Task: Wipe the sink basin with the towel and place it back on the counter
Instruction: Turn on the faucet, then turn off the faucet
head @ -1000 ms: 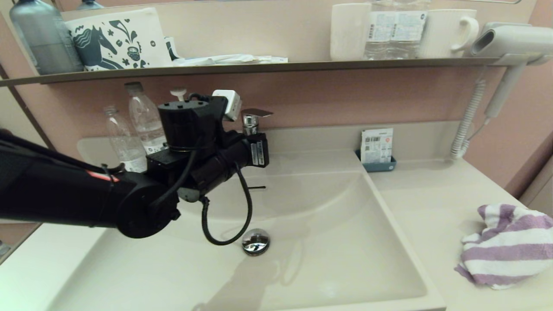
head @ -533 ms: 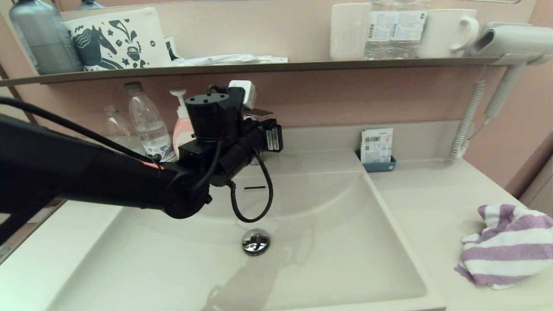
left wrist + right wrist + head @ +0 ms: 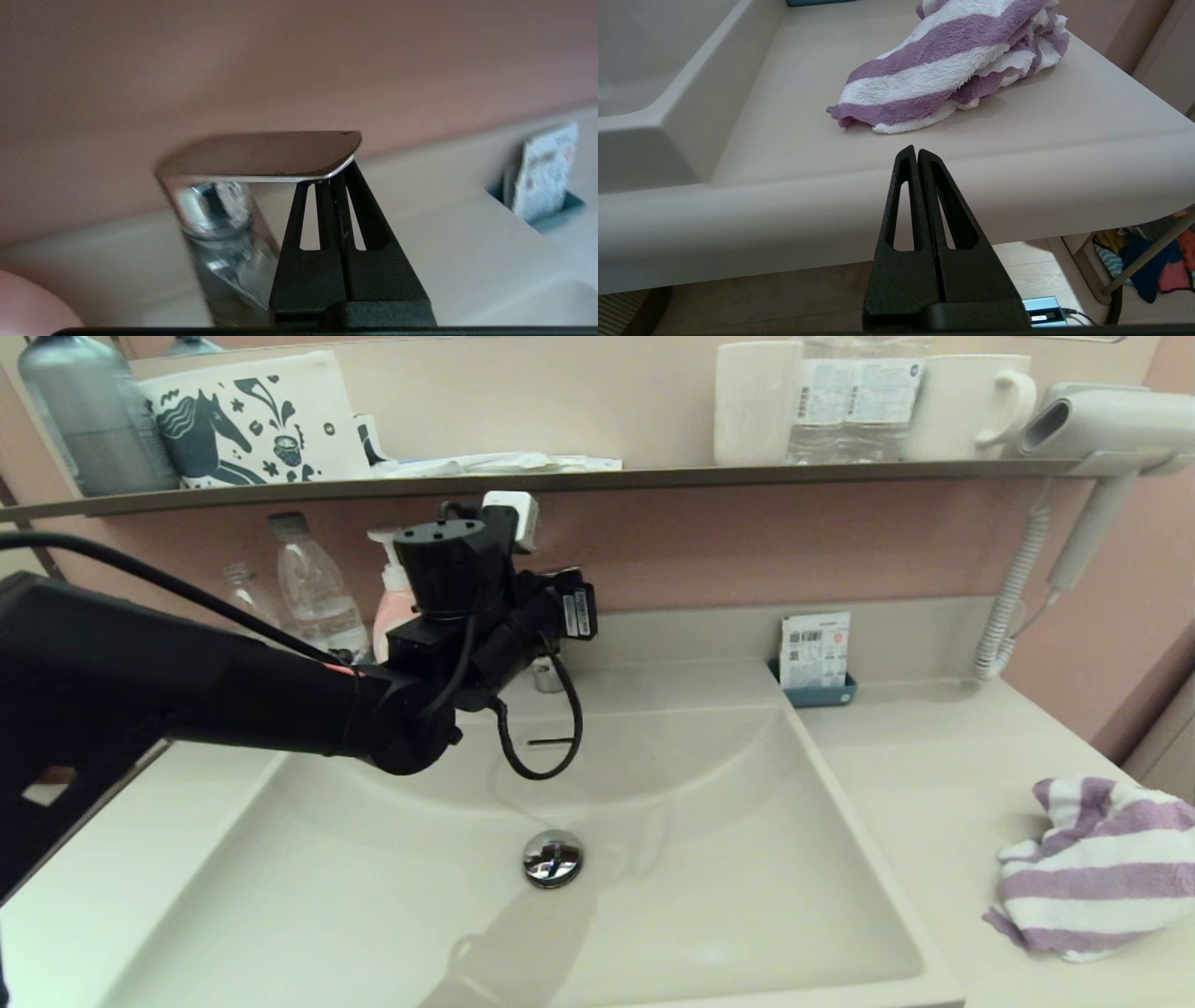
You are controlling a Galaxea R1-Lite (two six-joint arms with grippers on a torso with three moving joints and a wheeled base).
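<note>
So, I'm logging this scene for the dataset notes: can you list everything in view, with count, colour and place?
Sink basin: one, cream-white, centre.
Drain plug: one, chrome, basin floor.
Faucet lever: one, chrome, behind basin.
Striped terry towel: one, purple-white, counter right of the basin.
Plastic bottles: two, clear, back left.
Soap pump bottle: one, pink, beside bottles.
Mugs: two, white, wall shelf.
Hair dryer: one, white, right wall.
Left gripper: black, shut, tip under faucet lever.
Right gripper: black, shut, before the counter edge.
</note>
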